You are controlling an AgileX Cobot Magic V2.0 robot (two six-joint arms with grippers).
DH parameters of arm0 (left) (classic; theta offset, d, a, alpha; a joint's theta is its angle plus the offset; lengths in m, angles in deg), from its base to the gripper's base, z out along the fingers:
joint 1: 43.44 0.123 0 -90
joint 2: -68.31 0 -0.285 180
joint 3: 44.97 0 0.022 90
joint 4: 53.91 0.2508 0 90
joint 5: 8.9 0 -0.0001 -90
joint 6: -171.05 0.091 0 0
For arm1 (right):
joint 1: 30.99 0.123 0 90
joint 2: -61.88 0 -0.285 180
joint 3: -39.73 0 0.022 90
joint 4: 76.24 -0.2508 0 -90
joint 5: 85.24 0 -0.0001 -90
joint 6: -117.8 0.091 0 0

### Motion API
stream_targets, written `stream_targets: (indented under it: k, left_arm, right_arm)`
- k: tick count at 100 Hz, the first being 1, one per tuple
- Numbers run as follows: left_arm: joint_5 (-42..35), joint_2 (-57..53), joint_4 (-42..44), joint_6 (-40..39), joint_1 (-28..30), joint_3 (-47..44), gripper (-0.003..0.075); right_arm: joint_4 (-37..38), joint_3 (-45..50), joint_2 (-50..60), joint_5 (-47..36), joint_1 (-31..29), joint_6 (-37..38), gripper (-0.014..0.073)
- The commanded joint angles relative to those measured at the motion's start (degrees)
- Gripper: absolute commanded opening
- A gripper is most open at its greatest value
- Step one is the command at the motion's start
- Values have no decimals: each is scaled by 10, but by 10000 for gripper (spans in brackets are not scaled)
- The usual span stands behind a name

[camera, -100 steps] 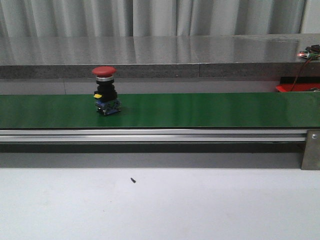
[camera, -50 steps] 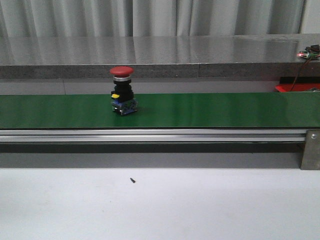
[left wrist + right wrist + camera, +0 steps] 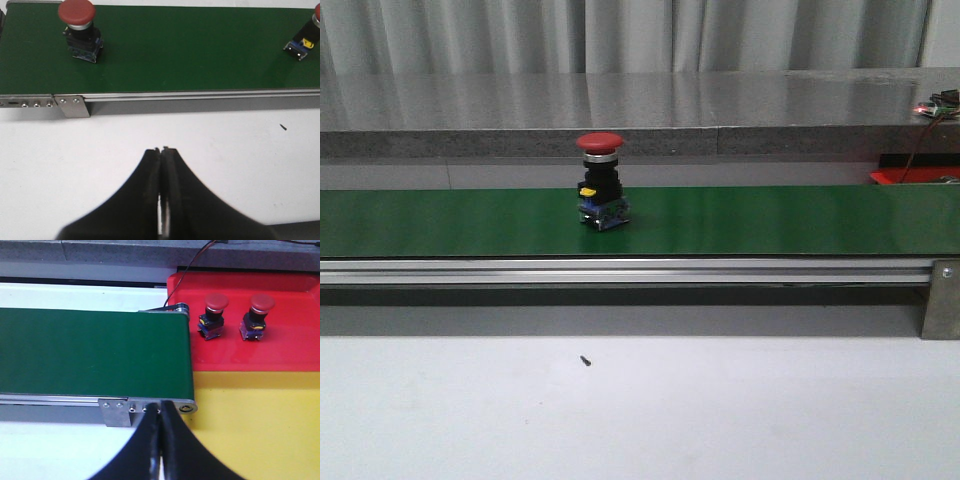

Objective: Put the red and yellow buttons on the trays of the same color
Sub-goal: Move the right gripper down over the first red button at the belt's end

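Red tray (image 3: 295,347) already holds two buttons — you've more on the belt (image 3: 770,220), and both grippers (image 3: 161,152) (image 3: 161,407) sit pinched closed, empty.

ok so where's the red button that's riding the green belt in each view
Front view: the red button stands upright on the green belt, left of centre.
Left wrist view: probably the button cut off at the picture's edge; a second red button stands near the belt's end bracket.
Right wrist view: not in it; the belt stretch shown is bare.
Shared landmark: the green belt.
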Motion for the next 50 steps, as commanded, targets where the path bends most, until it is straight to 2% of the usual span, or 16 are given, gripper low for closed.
stream_targets:
  k: [1, 15, 27, 50]
  left_arm:
    - [-23, -34, -18, -1, -5, -3, -19]
    - [-23, -67, -18, -1, -5, -21, -19]
    - [-16, -72, -18, -1, -5, -23, -20]
    - [-14, -72, -18, -1, -5, -23, -20]
  right_arm:
    - [2, -16, 1, -42, 1, -2, -57]
    - [2, -16, 1, -41, 1, -2, -57]
    - [-5, -27, -4, -7, 1, -2, -57]
    - [0, -123, -85, 71, 1, -4, -57]
